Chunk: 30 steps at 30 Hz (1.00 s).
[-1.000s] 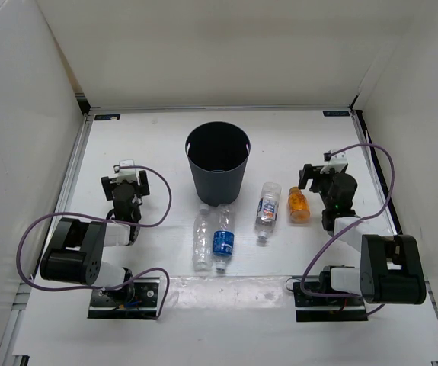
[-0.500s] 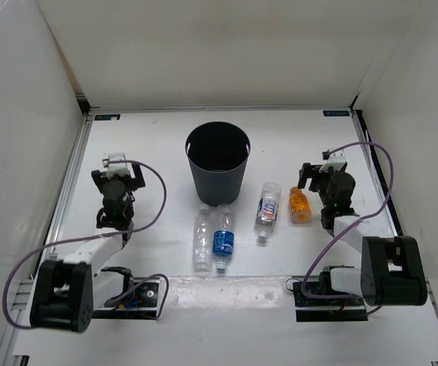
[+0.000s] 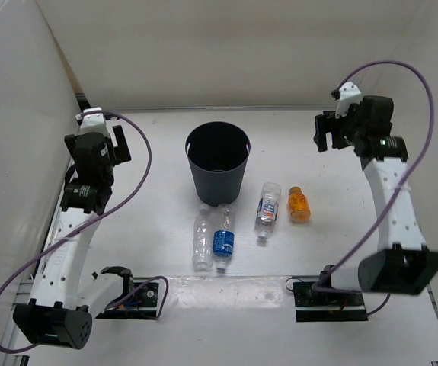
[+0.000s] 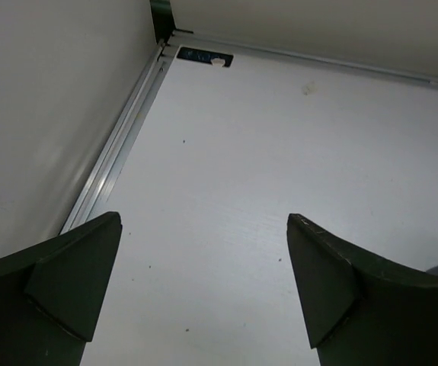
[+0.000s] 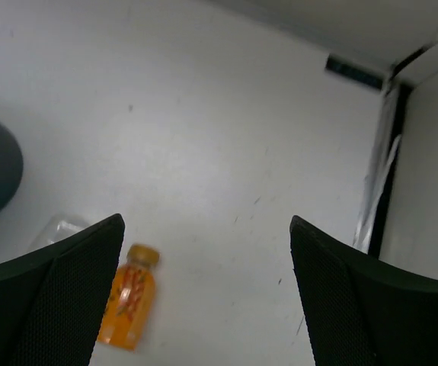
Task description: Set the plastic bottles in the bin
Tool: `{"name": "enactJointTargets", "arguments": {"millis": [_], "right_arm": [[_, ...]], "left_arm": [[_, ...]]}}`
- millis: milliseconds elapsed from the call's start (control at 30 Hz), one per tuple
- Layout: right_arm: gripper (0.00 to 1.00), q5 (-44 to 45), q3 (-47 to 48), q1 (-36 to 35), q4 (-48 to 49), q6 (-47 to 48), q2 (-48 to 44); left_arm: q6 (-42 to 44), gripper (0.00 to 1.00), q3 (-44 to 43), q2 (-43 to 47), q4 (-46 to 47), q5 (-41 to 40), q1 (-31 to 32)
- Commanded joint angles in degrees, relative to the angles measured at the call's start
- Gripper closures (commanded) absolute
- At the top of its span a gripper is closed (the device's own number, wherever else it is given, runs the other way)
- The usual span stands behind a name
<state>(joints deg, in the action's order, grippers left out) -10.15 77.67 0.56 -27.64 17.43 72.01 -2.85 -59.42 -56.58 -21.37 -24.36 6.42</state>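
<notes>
**Top view.**
- Bin (image 3: 217, 162): upright at mid-bench (image 3: 158, 137), mouth open, nothing visible inside.
- Plain clear bottle (image 3: 202, 239) and blue-label bottle (image 3: 222, 238): lying side by side just in front of the bin.
- White-blue-label bottle (image 3: 266, 207) and orange bottle (image 3: 298, 204): lying close together to the bin's right.
- No bottle is in the bin yet.
- Left arm (image 3: 74, 221) and right arm (image 3: 390, 191): held high near the far corners, well apart from everything. This is probably a survey stance before a first pick.

**Left wrist view.**
- Left fingers (image 4: 74, 282): spread wide with nothing between them. Only bare bench and the wall rail lie below, with no bottle in sight.

**Right wrist view.**
- Right fingers (image 5: 74, 297): spread wide, empty.
- The orange bottle lies on its side below them and is judged the handiest first target.
</notes>
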Motion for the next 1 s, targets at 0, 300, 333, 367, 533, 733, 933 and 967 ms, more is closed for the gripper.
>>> {"name": "enactJointTargets", "arguments": {"millis": [0, 300, 333, 367, 533, 733, 933, 967], "right_arm": [[0.1, -3.56, 6.24, 1.55, -33.32, 0.43, 13.63], [0.1, -2.5, 0.82, 4.27, -32.74, -0.81, 14.91], [0.1, -2.85, 0.47, 4.28, -32.22, -1.08, 14.83], [0.1, -3.38, -0.14, 4.02, -32.13, -1.43, 15.0], [0.1, -4.87, -1.73, 2.43, -33.0, -1.35, 16.41], [0.1, -4.88, -2.26, 0.5, -33.45, -2.05, 19.57], [0.1, -5.23, -1.38, -0.47, -35.46, -3.72, 24.93], [0.1, -4.79, -0.68, -0.47, -35.73, -3.46, 25.89]], "left_arm": [[-2.51, 0.0, -2.64, 0.06, -17.39, 1.68, -0.53], [-8.66, 0.0, 2.2, 3.32, -16.33, 2.39, -0.7], [-8.84, 0.0, 2.03, 2.79, -16.86, 2.21, -0.7], [-9.01, 0.0, 1.5, 2.35, -18.17, 2.12, -0.79], [-10.68, 0.0, 1.06, 0.5, -20.64, 0.63, -0.79], [-11.74, 0.0, 0.8, 0.68, -21.61, -0.07, -0.88], [-12.26, 0.0, 0.97, 1.56, -22.75, -1.3, -0.79], [-12.18, 0.0, 1.06, 1.64, -22.84, -1.3, -0.79]]}}
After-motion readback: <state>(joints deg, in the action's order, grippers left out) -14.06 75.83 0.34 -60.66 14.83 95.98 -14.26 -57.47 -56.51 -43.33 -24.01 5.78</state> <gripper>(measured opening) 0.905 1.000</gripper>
